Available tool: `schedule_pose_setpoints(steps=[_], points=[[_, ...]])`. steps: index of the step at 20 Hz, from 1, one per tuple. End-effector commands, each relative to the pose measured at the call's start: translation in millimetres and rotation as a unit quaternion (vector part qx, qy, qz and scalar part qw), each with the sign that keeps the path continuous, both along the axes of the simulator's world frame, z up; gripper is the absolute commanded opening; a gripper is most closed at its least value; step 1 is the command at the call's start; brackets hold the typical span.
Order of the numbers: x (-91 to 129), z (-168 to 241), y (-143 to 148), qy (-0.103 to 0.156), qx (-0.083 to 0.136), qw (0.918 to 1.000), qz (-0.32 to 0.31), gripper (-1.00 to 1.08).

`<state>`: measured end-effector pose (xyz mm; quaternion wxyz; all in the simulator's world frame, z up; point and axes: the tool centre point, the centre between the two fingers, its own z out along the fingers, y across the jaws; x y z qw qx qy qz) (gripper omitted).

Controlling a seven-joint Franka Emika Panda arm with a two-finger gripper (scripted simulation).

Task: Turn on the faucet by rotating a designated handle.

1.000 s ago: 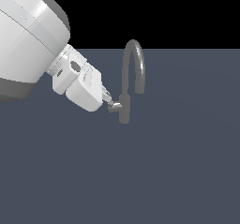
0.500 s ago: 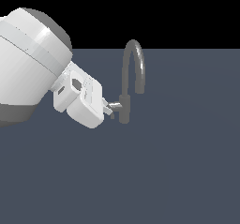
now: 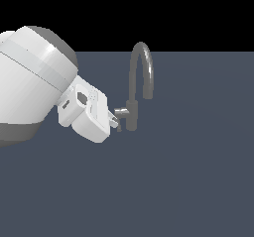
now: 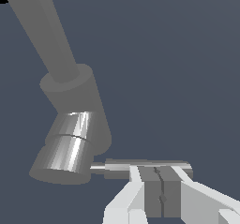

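A: How far open is the gripper (image 4: pixel 159 181)?

B: Hardly at all. In the wrist view the two pale fingers (image 4: pixel 129 197) come together with their dark pads pressed face to face, only a thin crack between them. Nothing sits between the pads.

A: Does it touch the handle (image 4: pixel 140 168)?

B: The fingertips end right against the thin round lever, which runs across just past them. It looks like contact from the side rather than a grasp, though I cannot tell for sure whether they press on it or merely sit next to it.

A: Where is the faucet (image 3: pixel 135 89)?

B: In the exterior view it stands on the flat dark grey floor (image 3: pixel 173 181), toward the far edge of that surface. Its short body is at the bottom, the arched spout rises above and curls toward the exterior view's right. The lever's stub sticks out toward the exterior view's left, where the gripper (image 3: pixel 115 122) meets it.

A: What is hard to see?

B: The arm's big white link fills the exterior view's left and runs off the frame. The white gripper body hides at most the tip of the lever there. In the wrist view the spout is cut off by the frame.
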<state>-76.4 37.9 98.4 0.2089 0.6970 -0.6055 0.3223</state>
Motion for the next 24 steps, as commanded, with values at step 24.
schedule_pose_setpoints(steps=[24], points=[[26, -50, 2, -0.003, 0.001, 1.0, -0.007, -1.0]])
